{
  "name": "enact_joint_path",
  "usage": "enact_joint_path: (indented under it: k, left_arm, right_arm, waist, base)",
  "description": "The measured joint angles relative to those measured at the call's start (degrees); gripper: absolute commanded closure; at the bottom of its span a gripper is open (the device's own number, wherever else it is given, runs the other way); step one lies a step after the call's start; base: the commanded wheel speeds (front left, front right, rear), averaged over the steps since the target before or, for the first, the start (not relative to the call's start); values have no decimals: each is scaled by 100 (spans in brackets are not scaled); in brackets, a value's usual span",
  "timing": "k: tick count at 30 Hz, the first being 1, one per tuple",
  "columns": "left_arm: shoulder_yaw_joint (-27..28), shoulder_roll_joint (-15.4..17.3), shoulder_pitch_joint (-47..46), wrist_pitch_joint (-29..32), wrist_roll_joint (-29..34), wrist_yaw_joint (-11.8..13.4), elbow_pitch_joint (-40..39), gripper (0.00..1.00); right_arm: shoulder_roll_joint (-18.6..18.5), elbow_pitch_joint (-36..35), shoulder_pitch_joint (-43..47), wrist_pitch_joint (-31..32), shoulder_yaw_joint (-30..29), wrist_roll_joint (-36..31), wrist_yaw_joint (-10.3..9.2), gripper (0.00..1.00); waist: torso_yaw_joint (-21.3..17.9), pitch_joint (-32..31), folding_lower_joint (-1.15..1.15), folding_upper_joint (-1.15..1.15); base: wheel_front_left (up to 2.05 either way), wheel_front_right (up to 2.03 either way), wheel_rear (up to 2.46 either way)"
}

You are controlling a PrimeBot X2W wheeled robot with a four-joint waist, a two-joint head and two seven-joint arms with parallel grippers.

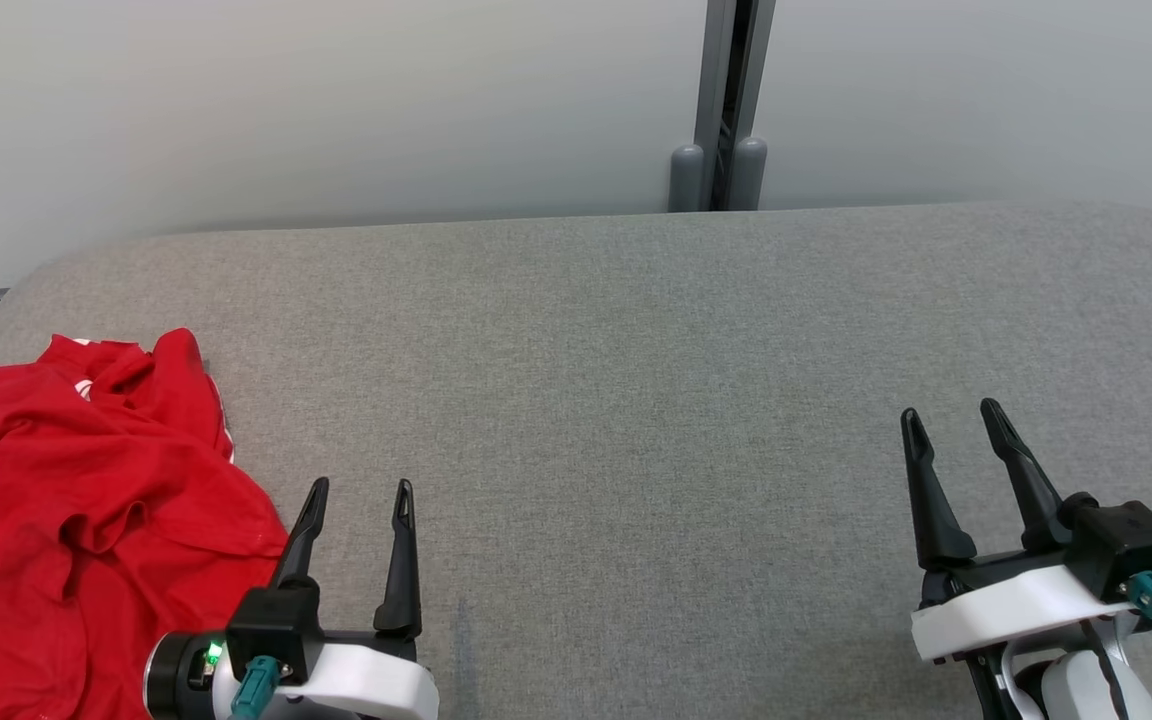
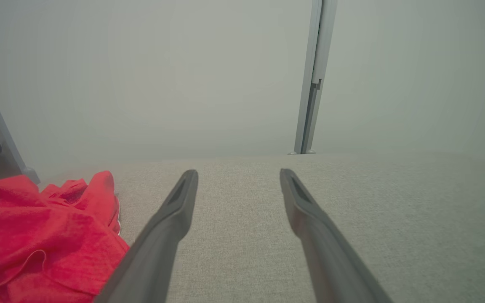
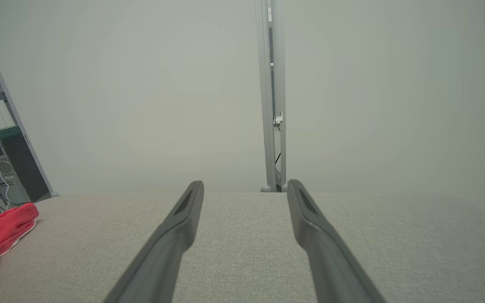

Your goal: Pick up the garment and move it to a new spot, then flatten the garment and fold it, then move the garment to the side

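The left gripper point(image 1: 361, 487), jaws spread and empty, sits just beside the crumpled red shirt point(image 1: 86, 490) at the table's point(image 1: 636, 400) left end. The right gripper point(image 1: 950, 411), also spread and empty, sits well apart. Pinching a single layer might drag the heap off the edge.

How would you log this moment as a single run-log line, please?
phase: before pickup | garment: crumpled at left end of table | left gripper: open, empty, beside garment | right gripper: open, empty, far from garment
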Motion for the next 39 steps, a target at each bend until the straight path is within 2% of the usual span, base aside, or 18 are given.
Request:
enact_joint_path:
  k: [10,30,35,39]
  left_arm:
    - [10,1,12,-7,37,54,-15,0]
    - [18,1,30,-7,27,67,-35,0]
    - [-25,0,-33,-7,37,65,-37,0]
    - [-29,0,-83,-7,207,144,-23,0]
  right_arm:
    - [-8,253,-25,-42,-349,-258,0,0]
    - [-8,350,-85,-42,-375,-303,1,0]
    - [-11,270,-82,-42,-328,-245,0,0]
    - [-2,172,-78,-42,-181,-261,1,0]
  waist:
    - [-6,-53,0,0]
    - [2,-5,0,0]
    - [152,62,0,0]
    - [439,149,0,0]
  base:
    - [0,0,0]
    - [0,0,0]
    - [0,0,0]
    - [0,0,0]
